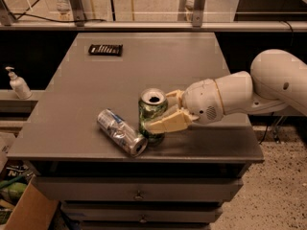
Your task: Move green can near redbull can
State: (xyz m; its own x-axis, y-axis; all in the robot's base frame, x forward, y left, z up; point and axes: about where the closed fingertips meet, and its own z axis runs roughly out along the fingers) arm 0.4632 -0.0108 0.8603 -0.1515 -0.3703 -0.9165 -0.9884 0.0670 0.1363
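Note:
The green can [151,108] stands upright near the front edge of the grey table [144,66], its top open. My gripper [159,111] reaches in from the right and is opening around the green can, with one pale finger [168,123] across its front and the other behind it. The redbull can [120,132] lies on its side just left of the green can. It is silver and blue, dented, and almost touches the green can's base.
A flat black object [105,49] lies at the table's back left. A pump bottle [18,84] stands on a ledge to the left. A cardboard box [24,210] sits on the floor at the lower left. Drawers run below the table front.

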